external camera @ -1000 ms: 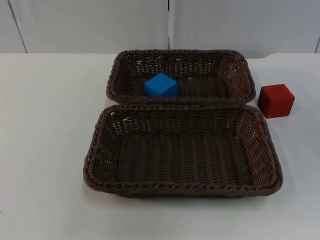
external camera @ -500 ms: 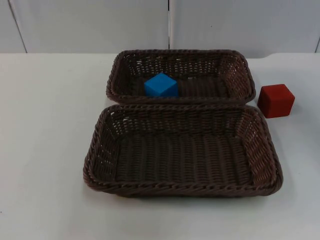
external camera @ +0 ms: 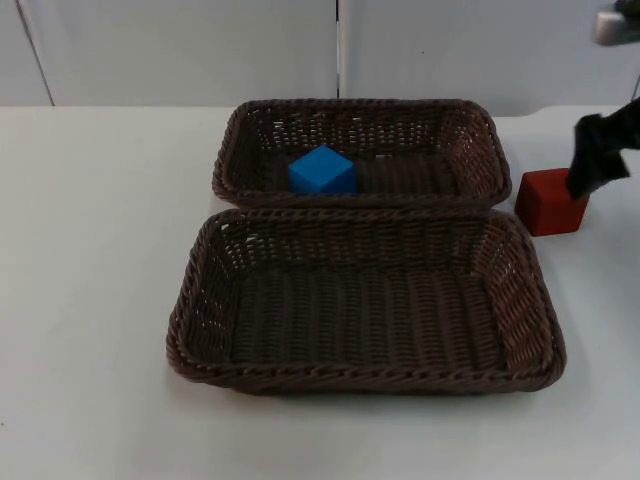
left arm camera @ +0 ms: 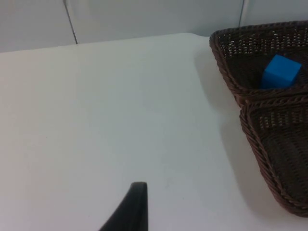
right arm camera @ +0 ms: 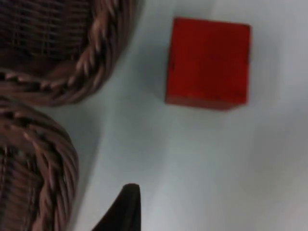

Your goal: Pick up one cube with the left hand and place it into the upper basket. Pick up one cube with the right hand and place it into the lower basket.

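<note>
- White table (external camera: 100, 300), grey partition behind.
- Blue cube (external camera: 322, 171): inside upper basket (external camera: 480, 125).
- Lower basket (external camera: 200, 300): holds nothing.
- Red cube (external camera: 545, 203): on table, beside upper basket's right end.
- Right pincer (external camera: 597, 160): just above red cube, nearest arm; finger spread cannot be told.
- Left pincer (left arm camera: 130, 211): waits over bare table; spread cannot be told.

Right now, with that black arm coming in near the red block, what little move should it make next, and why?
Probably lower the right pincer around the red cube and close on it. The blue cube already lies in the upper basket, while the lower basket holds nothing and the red cube sits on the table beside the baskets. The left arm waits.
</note>
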### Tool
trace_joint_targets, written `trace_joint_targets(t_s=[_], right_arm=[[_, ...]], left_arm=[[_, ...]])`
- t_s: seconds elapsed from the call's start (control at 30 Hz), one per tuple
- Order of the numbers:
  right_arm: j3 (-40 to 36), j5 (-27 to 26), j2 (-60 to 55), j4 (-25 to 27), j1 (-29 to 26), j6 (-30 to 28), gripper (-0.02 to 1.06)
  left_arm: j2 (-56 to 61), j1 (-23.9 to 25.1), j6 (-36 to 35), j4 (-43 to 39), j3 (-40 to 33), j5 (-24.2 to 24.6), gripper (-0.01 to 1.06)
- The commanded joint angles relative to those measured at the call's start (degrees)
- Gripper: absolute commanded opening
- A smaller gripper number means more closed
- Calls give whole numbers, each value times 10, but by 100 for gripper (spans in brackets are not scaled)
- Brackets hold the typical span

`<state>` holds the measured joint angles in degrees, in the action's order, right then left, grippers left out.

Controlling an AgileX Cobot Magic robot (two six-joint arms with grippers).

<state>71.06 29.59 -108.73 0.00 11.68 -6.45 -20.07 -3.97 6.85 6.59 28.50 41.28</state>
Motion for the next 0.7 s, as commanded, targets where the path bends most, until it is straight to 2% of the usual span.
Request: trace_joint_targets(t_s=[0.0, 0.27, 0.4, 0.43, 0.6, 0.67], right_arm=[[5, -40, -20, 0, 3, -7, 105], [5, -110, -72, 0, 3, -7, 105], [5, -188, -103, 0, 3, -5, 105], [5, -188, -103, 0, 3, -5, 105], [5, -269, -138, 3, 3, -5, 105], [5, -279, -146, 3, 3, -5, 105]], left_arm=[[2, 1, -3, 0, -2, -7, 101], [2, 1, -3, 0, -2, -8, 101], [2, 1, -3, 0, -2, -9, 101], [2, 1, -3, 0, -2, -9, 101], [2, 1, -3, 0, -2, -10, 101], [2, 1, -3, 0, -2, -10, 101]])
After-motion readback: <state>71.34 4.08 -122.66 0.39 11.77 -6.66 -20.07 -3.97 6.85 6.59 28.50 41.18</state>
